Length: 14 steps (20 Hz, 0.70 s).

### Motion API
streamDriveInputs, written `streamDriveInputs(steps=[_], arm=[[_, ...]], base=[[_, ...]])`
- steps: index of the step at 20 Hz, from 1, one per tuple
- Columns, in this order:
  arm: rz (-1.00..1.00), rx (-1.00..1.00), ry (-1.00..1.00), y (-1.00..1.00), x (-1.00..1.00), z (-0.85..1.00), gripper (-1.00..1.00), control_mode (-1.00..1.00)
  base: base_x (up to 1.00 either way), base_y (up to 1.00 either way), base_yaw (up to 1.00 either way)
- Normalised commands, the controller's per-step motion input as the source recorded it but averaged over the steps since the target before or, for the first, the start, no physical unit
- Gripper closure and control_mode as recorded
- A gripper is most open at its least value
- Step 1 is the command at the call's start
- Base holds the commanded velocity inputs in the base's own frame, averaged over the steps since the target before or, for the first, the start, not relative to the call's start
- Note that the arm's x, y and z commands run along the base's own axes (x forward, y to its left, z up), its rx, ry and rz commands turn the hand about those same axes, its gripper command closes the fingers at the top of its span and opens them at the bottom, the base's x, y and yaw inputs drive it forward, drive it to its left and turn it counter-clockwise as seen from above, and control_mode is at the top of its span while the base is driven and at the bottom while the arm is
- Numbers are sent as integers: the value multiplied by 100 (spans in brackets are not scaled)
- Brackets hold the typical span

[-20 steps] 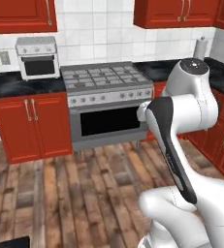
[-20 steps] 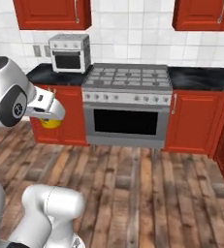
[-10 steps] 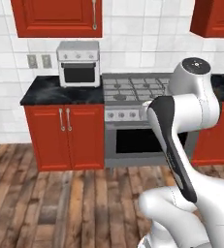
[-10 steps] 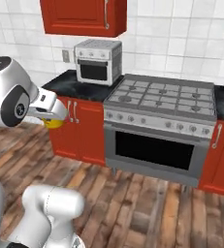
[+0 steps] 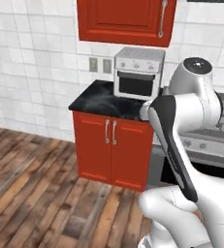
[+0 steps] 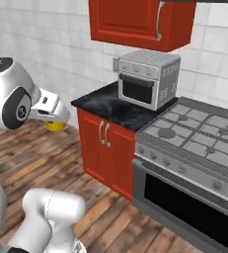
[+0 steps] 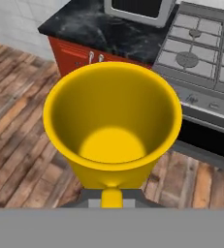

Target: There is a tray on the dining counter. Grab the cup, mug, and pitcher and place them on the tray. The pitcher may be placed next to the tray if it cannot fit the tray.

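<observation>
Yellow marks the thing being carried. In the left base view the white arm folds up at 3 o'clock in front of a toaster oven (image 5: 137, 72), which sits on a narrow black worktop (image 5: 96, 99) above red cabinet doors.

In the right base view the gripper (image 6: 53, 120) hangs at 9 o'clock over the wooden floor (image 6: 86, 168), well apart from the worktop. The mug (image 6: 55, 126) peeks out just beneath it. The stove (image 6: 194, 136) spreads out at 3 o'clock.

In the hand view the mug (image 7: 112, 121) gapes mouth-on, empty, with a stub that looks like its handle at 6 o'clock. The fingers are pinched almost together, which I judge to be a grip on that handle side.

The dining counter and tray are yet to be reached, so this is the carrying step. Such a narrow pinch at one edge could let the mug pivot or slip if the base swings sharply. A drop here would land on bare floor.
</observation>
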Motion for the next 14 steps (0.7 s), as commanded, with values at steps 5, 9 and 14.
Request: streamDriveInputs(steps=[5, 9, 14], arm=[[0, 0, 0, 0, 0, 0, 100, 100], [0, 0, 0, 0, 0, 0, 100, 100], [0, 0, 0, 0, 0, 0, 100, 100]], base=[[100, -6, 61], [100, -2, 61], [100, 0, 59]])
